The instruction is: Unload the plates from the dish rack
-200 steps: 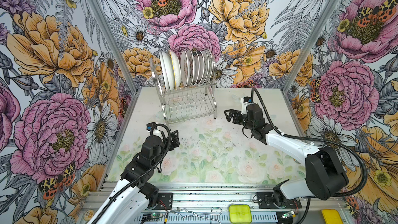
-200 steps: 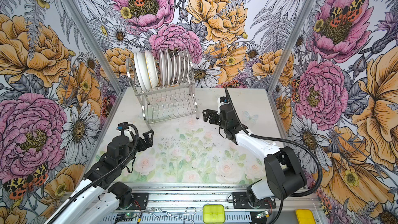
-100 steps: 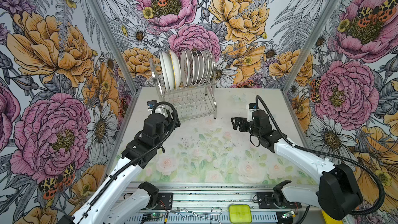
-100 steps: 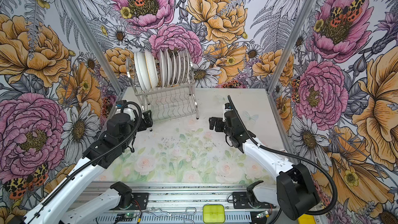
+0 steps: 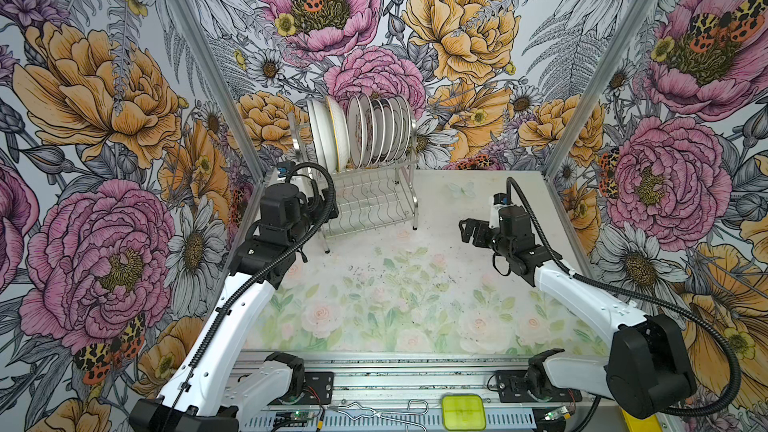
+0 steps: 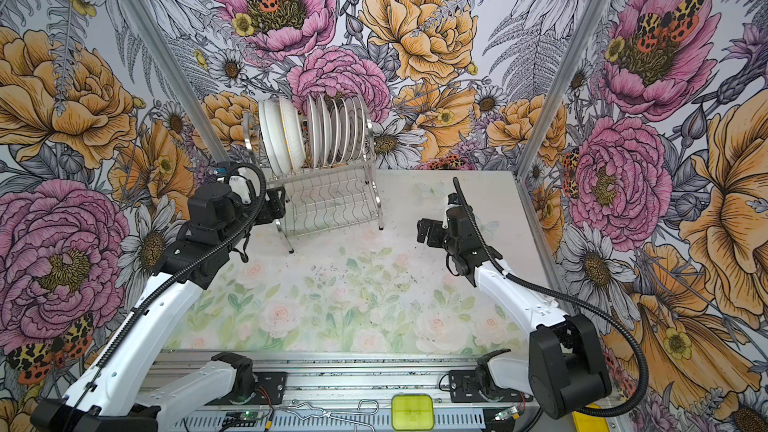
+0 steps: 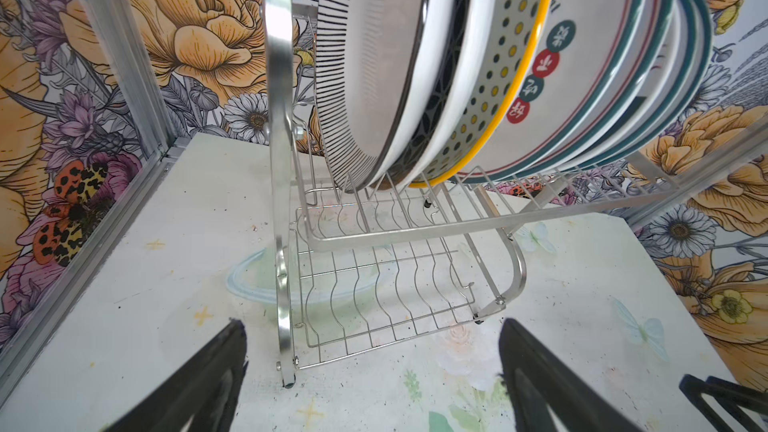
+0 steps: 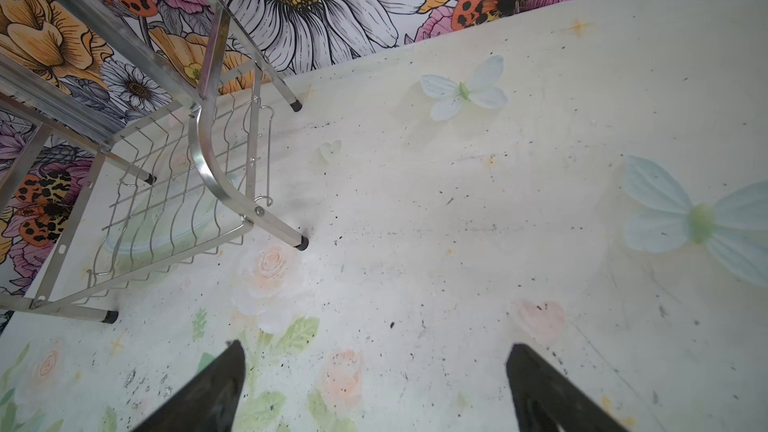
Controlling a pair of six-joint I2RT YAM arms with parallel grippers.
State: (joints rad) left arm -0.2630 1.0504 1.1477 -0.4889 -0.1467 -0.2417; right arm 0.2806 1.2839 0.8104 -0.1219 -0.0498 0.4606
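Several white plates [image 5: 361, 130] [image 6: 316, 130] stand on edge in the upper tier of the steel wire dish rack [image 5: 409, 184] [image 6: 376, 197] at the back of the table. In the left wrist view a black-striped plate [image 7: 365, 76] is nearest the rack's side arch, then a dotted plate with a yellow edge [image 7: 494, 76], then teal-banded ones with Chinese characters [image 7: 582, 76]. My left gripper [image 5: 328, 211] [image 7: 372, 326] is open and empty in front of the rack's left end, about level with the plates. My right gripper [image 5: 467, 232] [image 8: 376, 346] is open and empty over the table, to the right of the rack.
The rack's lower tier [image 7: 386, 284] holds nothing. Flowered walls enclose the table on three sides, and the left wall's metal post [image 7: 124, 56] is close to the rack. A green box [image 5: 463, 411] and a wire hook lie on the front rail.
My left arm has stretched forward, bringing its gripper from the near left of the table up high in front of the rack's left end. My right gripper has drawn back a little from the rack.
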